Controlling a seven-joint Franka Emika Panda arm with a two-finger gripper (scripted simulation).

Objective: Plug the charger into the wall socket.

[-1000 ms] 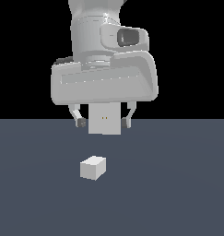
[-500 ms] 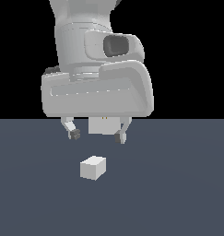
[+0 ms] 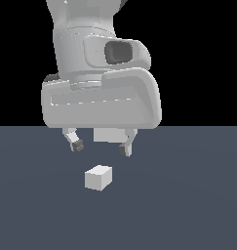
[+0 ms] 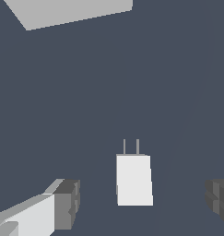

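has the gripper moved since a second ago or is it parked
Yes. The gripper has come lower and nearer the camera: its fingertips now hang just above the charger, which has stayed put, and its body hides more of the wall socket.

No readable text or label appears anywhere.

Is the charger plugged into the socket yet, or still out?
Out. The charger lies alone on the floor, prongs bare in the wrist view, apart from the wall socket, beneath the open gripper.

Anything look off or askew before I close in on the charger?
Nothing stands out. The charger lies flat on the floor, prongs toward the wall socket, untouched between the open end effector fingers.
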